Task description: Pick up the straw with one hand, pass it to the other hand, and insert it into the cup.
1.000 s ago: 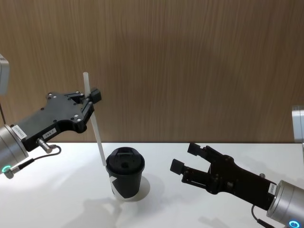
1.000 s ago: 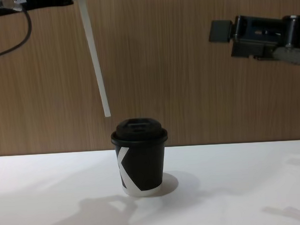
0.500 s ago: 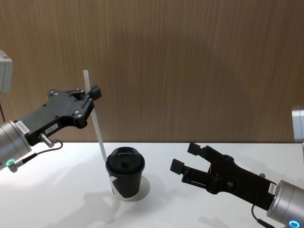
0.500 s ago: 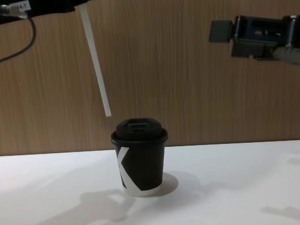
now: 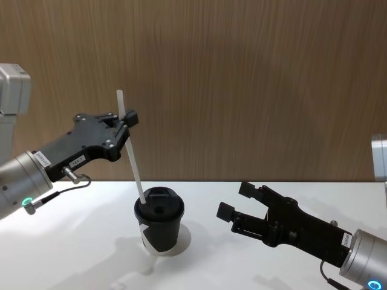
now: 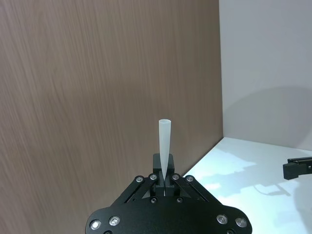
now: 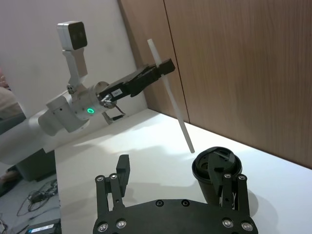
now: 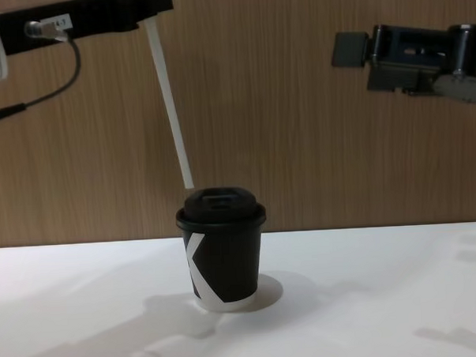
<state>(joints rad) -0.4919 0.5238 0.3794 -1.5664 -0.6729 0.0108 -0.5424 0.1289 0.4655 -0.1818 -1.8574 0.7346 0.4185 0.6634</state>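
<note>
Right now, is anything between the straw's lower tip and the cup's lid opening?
Nothing visible. The left gripper holds the straw tilted, its lower tip just above the lid's left rear edge on the cup, with open air between. The right gripper hangs open, off to the cup's right.

Straw (image 8: 170, 102) top beyond chest frame.

white table (image 5: 78, 241), black cup (image 5: 159, 226) standing upright

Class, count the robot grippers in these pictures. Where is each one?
2. The left gripper holds the straw above the cup; the right gripper hangs open to the cup's right.
</note>
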